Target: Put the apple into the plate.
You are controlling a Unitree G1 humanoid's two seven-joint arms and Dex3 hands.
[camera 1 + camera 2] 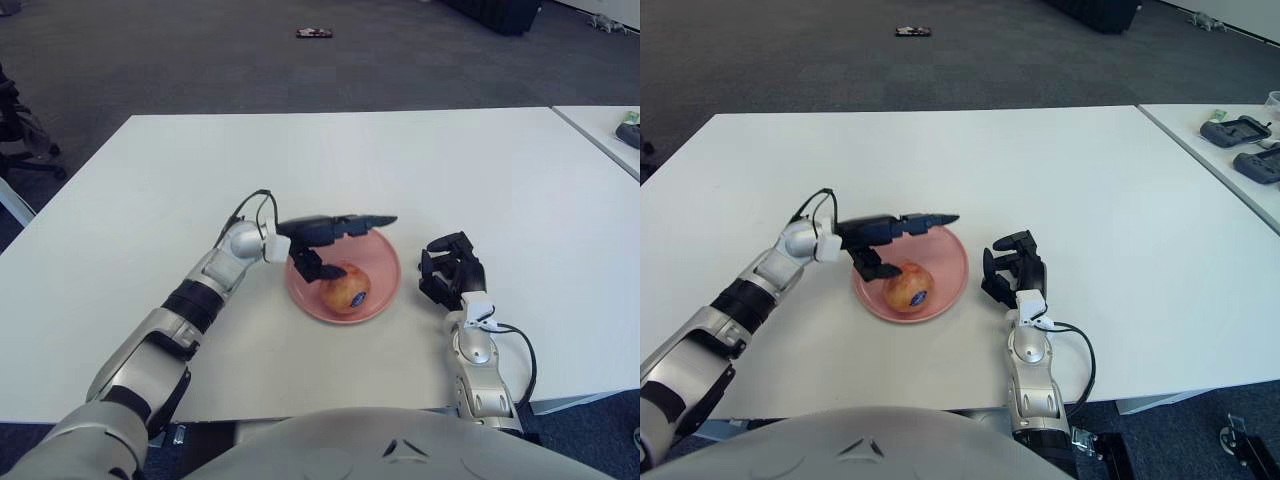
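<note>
apple (345,289) (sticker unreadable) in plate (383,258), left hand (325,232) open

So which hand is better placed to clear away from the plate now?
Left. The left hand hovers open over the pink plate, apple released inside; the right hand shows beside it.

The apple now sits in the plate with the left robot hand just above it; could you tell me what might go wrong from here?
The left robot hand hangs open right over the apple, its thumb close to the fruit, so a careless withdrawal could nudge the apple and roll it out of the shallow pink plate. The right robot hand shows just right of the plate; moving it could bump the rim.
</note>
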